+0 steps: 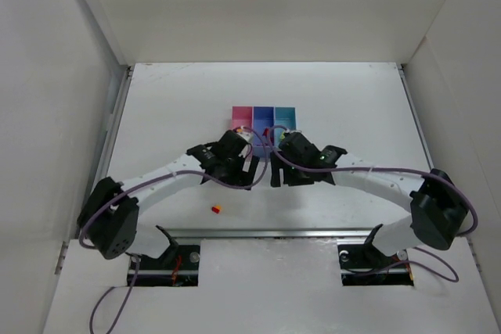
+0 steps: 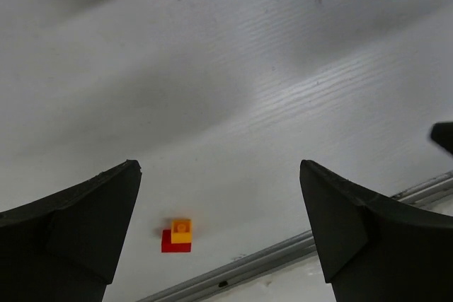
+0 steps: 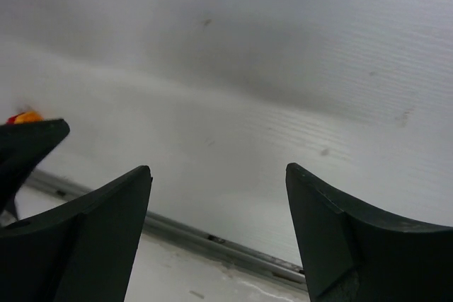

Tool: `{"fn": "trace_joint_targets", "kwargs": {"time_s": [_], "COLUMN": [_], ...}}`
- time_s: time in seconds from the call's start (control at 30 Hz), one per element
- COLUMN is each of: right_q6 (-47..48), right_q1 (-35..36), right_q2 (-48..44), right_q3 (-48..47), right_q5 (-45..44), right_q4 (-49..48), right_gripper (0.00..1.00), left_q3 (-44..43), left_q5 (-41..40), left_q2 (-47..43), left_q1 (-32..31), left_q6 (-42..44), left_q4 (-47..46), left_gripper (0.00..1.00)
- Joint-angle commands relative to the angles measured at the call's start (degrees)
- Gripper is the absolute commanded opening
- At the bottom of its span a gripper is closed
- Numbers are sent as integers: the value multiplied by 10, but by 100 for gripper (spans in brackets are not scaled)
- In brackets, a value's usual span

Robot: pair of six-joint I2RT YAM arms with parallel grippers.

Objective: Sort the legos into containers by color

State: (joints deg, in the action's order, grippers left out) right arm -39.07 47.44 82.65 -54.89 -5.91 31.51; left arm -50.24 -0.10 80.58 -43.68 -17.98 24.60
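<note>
An orange-yellow lego [image 1: 218, 208] sits on a small red lego [image 1: 214, 210] on the white table near the front rail. In the left wrist view the orange-yellow one [image 2: 182, 228] and the red one [image 2: 170, 245] lie low between my fingers, well apart from them. The pink [image 1: 242, 118], medium blue [image 1: 264, 118] and light blue [image 1: 285, 118] bins stand in a row behind both wrists. My left gripper [image 1: 247, 177] [image 2: 219, 167] is open and empty. My right gripper [image 1: 279, 177] [image 3: 218, 169] is open and empty over bare table. Other legos are in the bins.
A metal rail [image 1: 313, 234] runs along the table's near edge and shows in both wrist views [image 2: 283, 251] [image 3: 212, 237]. White walls enclose the table. The two grippers hang close side by side; the left one's finger [image 3: 28, 139] shows in the right wrist view.
</note>
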Motion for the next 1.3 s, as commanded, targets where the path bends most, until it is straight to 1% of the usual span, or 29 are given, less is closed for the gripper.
{"fn": "trace_joint_targets", "kwargs": {"time_s": [0.0, 0.07, 0.13, 0.17, 0.2, 0.23, 0.27, 0.3, 0.33, 0.37, 0.4, 0.43, 0.47, 0.53, 0.63, 0.73, 0.77, 0.83, 0.87, 0.9, 0.97, 1.07, 1.17, 1.23, 1.27], "right_q6": [-2, 4, 28, 57, 72, 90, 110, 148, 166, 183, 208, 208, 214, 214, 202, 195, 195, 195, 195, 195, 195, 187, 169, 169, 169], "right_q1": [31, 52, 82, 91, 109, 119, 128, 139, 169, 185, 203, 218, 227, 227, 227, 227, 227, 232, 238, 238, 259, 267, 267, 267, 267], "right_q2": [-2, -28, -49, -56, -50, -38, -16, 40, 71, 100, 157, 183, 203, 239, 254, 278, 287, 307, 330, 341, 368, 379, 372, 372, 372], "right_q3": [-6, 3, 10, 10, 10, -12, -32, -56, -85, -147, -178, -207, -243, -260, -272, -287, -287, -310, -318, -327, -356, -369, -361, -353, -353], "right_q5": [52, 64, 58, 58, 50, 50, 56, 63, 76, 76, 69, 54, 43, 58, 64, 34, 34, 28, 28, 15, 3, -28, -51, -51, -51], "right_q4": [-77, -135, -169, -184, -199, -199, -199, -184, -175, -166, -154, -131, -130, -142, -149, -126, -110, -95, -88, -73, -58, -29, -18, -18, -18], "right_gripper": [82, 80, 80, 80, 80, 80, 80, 80, 80, 80, 80, 80, 80, 79, 75, 72, 72, 69, 69, 68, 66, 63, 60, 60, 59], "left_q3": [-9, -9, -15, -26, -31, -36, -48, -54, -60, -65, -71, -76, -76, -76, -76, -76, -71, -71, -71, -65, -65, -59, -59, -59, -59], "left_q5": [-54, -60, -73, -82, -99, -104, -104, -104, -104, -98, -92, -84, -84, -84, -78, -78, -78, -73, -68, -61, -54, -49, -49, -44, -44], "left_q2": [-123, -160, -188, -188, -188, -188, -194, -194, -200, -206, -212, -218, -224, -248, -275, -275, -275, -275, -275, -275, -275, -275, -275, -275, -275], "left_q1": [28, 45, 69, 109, 131, 154, 209, 236, 261, 285, 322, 338, 351, 386, 420, 440, 440, 440, 440, 440, 440, 440, 440, 440, 440], "left_q6": [1, 1, -5, -11, -11, -17, -17, -17, -17, -17, -17, -17, -22, -22, -6, 13, 13, 18, 18, 18, 24, 29, 29, 29, 29], "left_q4": [-10, -10, -4, 10, 18, 24, 24, 30, 30, 30, 35, 35, 35, 41, 41, 36, 36, 30, 23, 23, 15, 10, 10, 10, 10], "left_gripper": [94, 94, 94, 94, 94, 94, 94, 94, 94, 94, 94, 94, 94, 94, 94, 94, 94, 94, 94, 94, 94, 94, 94, 94, 94]}}
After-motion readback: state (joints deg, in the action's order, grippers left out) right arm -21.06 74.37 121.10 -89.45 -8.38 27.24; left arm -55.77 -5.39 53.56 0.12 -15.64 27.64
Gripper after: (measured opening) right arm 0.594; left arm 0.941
